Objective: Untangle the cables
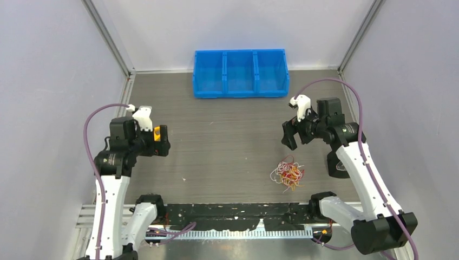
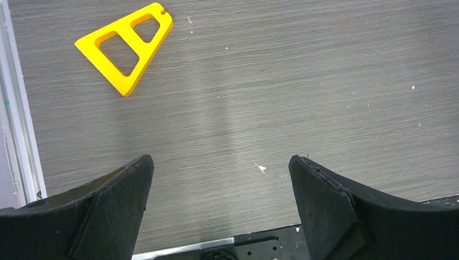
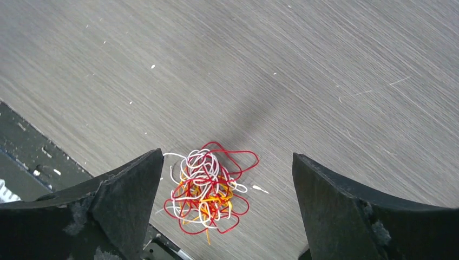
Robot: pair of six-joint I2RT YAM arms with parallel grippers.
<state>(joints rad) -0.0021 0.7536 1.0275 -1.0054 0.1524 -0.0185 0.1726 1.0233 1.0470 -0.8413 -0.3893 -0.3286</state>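
The cables [image 1: 287,173] lie as one small tangle of thin red, white and orange wires on the grey table, near the front right. In the right wrist view the tangle of cables [image 3: 208,189] shows between the black fingers, closer to the left one. My right gripper [image 1: 292,136] hangs open above and behind the tangle, holding nothing, and the right gripper [image 3: 227,168] stands wide in its own view. My left gripper [image 1: 161,141] is far to the left, open and empty; the left gripper [image 2: 221,168] sees only bare table between its fingers.
A blue bin [image 1: 240,73] with three compartments stands at the back centre. A yellow triangular frame [image 2: 125,44] lies on the table ahead of the left gripper. Metal rails run along the left edge [image 2: 16,124], and a black strip [image 1: 238,211] crosses the front.
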